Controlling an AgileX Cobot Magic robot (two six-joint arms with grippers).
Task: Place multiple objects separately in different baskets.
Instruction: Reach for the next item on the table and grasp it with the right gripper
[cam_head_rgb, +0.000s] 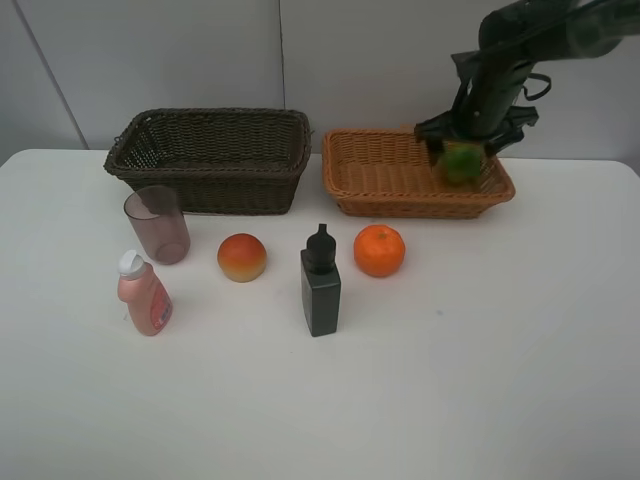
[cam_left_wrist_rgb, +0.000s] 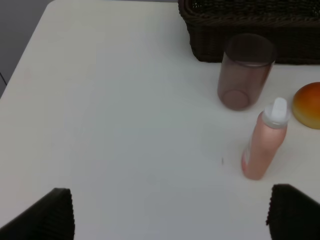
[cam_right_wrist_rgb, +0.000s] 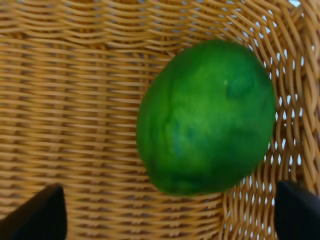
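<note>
While the right pincer (cam_right_wrist_rgb: 165, 215) hangs over the light tan basket (cam_head_rgb: 400, 208), its jaws stand wide and the green fruit (cam_right_wrist_rgb: 205, 117) sits between them without touching either tip. It is low in the corner of the basket, though I cannot tell whether it rests on the weave or is just above it. The left pincer (cam_left_wrist_rgb: 170, 215) is spread wide too and holds nothing, hovering above the counter (cam_head_rgb: 480, 380) near the pink bottle (cam_head_rgb: 144, 294) and the purplish cup (cam_head_rgb: 157, 224). The peach-like fruit (cam_head_rgb: 242, 257), black bottle (cam_head_rgb: 320, 282) and orange (cam_head_rgb: 379, 250) wait in front, and the dark basket (cam_head_rgb: 210, 185) looks empty. The risk I see is the shallow wall: a round fruit let go from any height could bounce or roll over the rim, and a fingertip catching the wicker on the way up could drag the basket toward the orange.
</note>
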